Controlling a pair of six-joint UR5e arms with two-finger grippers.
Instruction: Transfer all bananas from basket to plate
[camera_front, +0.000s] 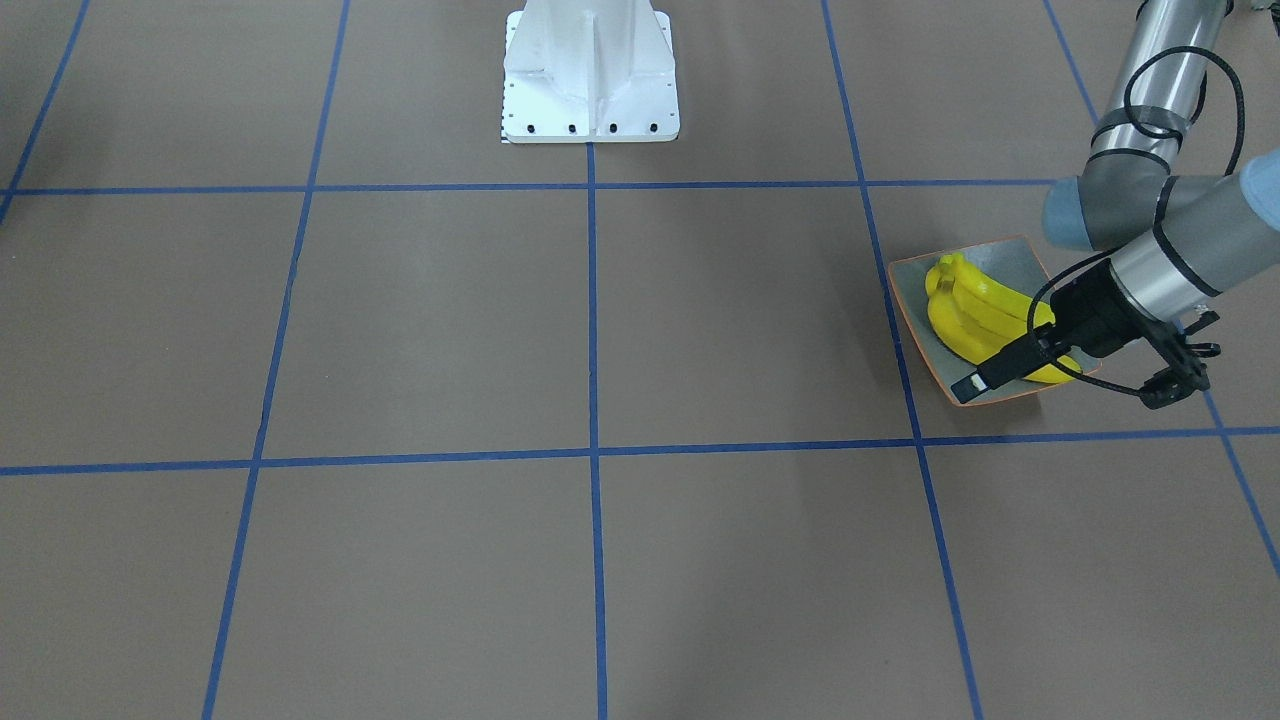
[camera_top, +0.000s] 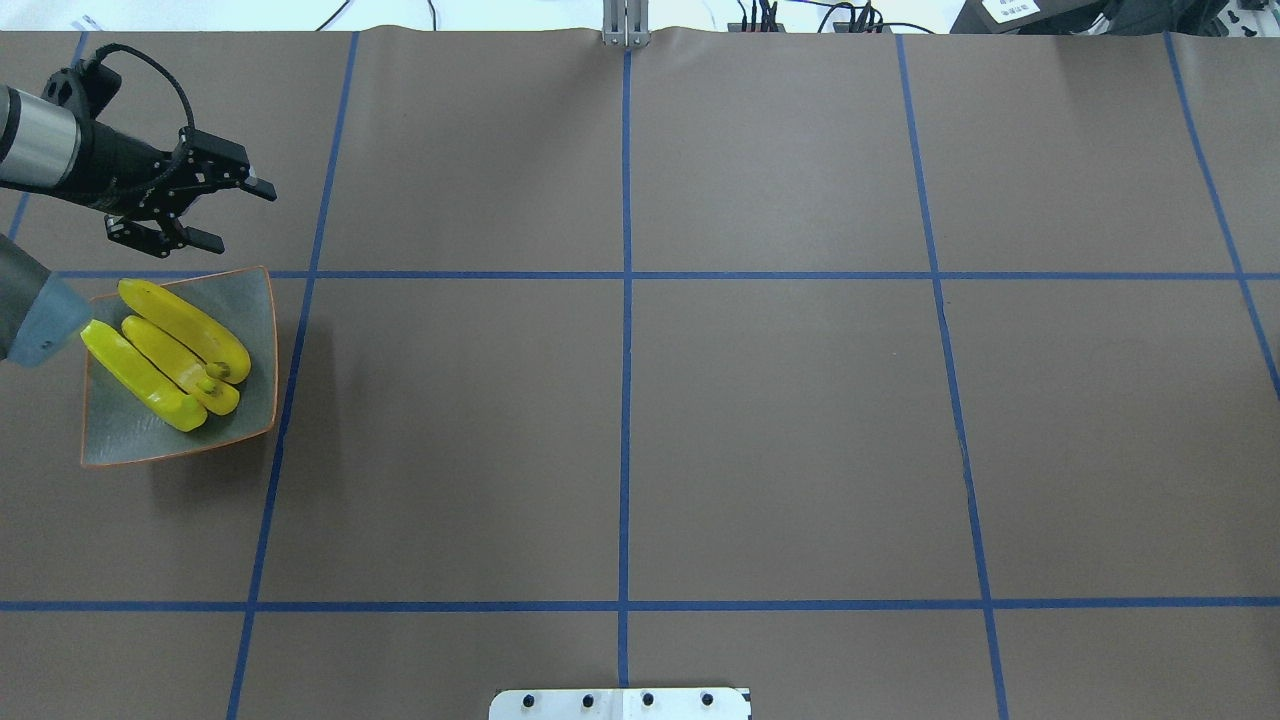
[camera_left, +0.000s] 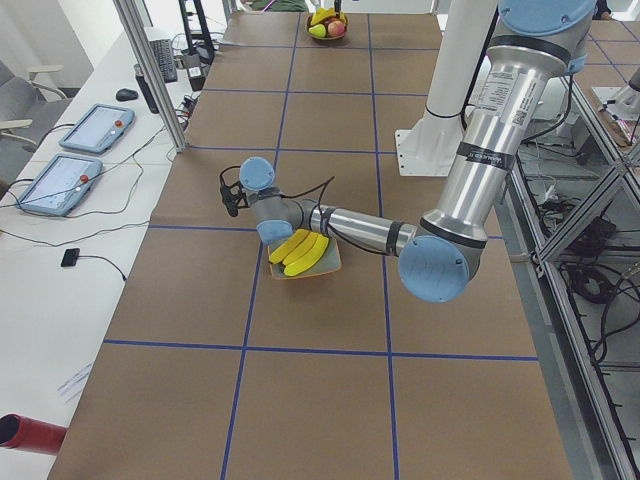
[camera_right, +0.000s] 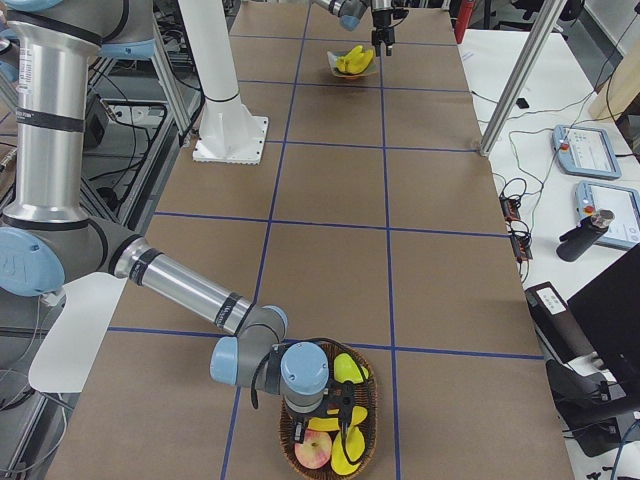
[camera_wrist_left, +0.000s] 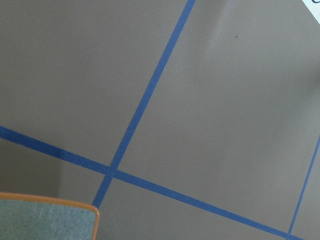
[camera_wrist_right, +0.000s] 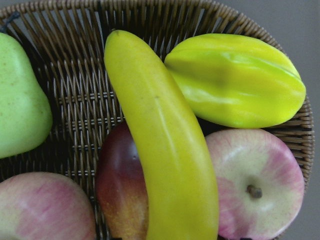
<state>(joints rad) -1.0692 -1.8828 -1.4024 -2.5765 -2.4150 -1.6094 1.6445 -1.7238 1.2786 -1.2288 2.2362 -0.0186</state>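
Yellow bananas (camera_top: 170, 350) on plate (camera_top: 250, 300), left gripper (camera_top: 240, 215) spread at 12 o'clock, right gripper (camera_right: 340, 418) over wicker basket (camera_wrist_right: 75, 100), closing.

Overall light: bright, even and diffuse from above; the brown bench (camera_top: 760, 420) shows no hard glare.
Shadows: a soft dark patch lies on the bench beside the plate (camera_top: 250, 300), at its right and near sides in the overhead view.
Highlights: pale sheen on the bananas (camera_top: 170, 355); white streaks on the left arm (camera_front: 1170, 265) where it is bare metal; the white strip (camera_top: 500, 12) past the bench's far edge is blown out.
Left wrist view: slightly soft, dimmer at lower left, paler at upper right.
Right wrist view: very close; the banana (camera_wrist_right: 165, 150) is evenly lit, the basket (camera_wrist_right: 80, 100) weave dark in its gaps.
Side views: wide-angle, bench lines converge; far things are small and lack detail.
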